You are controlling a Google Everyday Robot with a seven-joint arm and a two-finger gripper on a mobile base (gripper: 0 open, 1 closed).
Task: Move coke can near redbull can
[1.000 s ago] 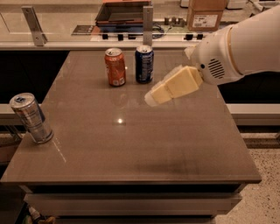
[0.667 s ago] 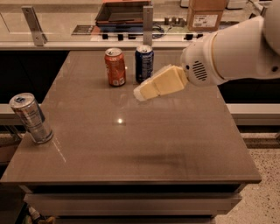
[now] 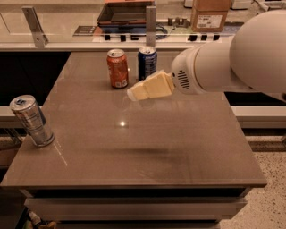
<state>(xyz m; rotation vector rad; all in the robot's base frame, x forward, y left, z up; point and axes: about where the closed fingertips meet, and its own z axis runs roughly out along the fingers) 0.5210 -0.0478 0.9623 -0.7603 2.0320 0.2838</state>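
Observation:
The coke can (image 3: pixel 117 68) is orange-red with a silver top and stands upright at the back of the grey table (image 3: pixel 134 147). The redbull can (image 3: pixel 32 120) is slim and silver with blue panels, and stands near the table's left front edge. My gripper (image 3: pixel 134 93) is cream-coloured, on the end of the white arm coming in from the right. It hovers above the table just right of and slightly in front of the coke can, apart from it, with nothing in it.
A dark blue can (image 3: pixel 146 62) stands right beside the coke can, just behind my gripper. Behind the table runs a counter (image 3: pixel 67 38) with a dark tray (image 3: pixel 127 12) and a cardboard box (image 3: pixel 209 15).
My gripper has moved left and a little back, closer to the coke can. The cans have not moved.

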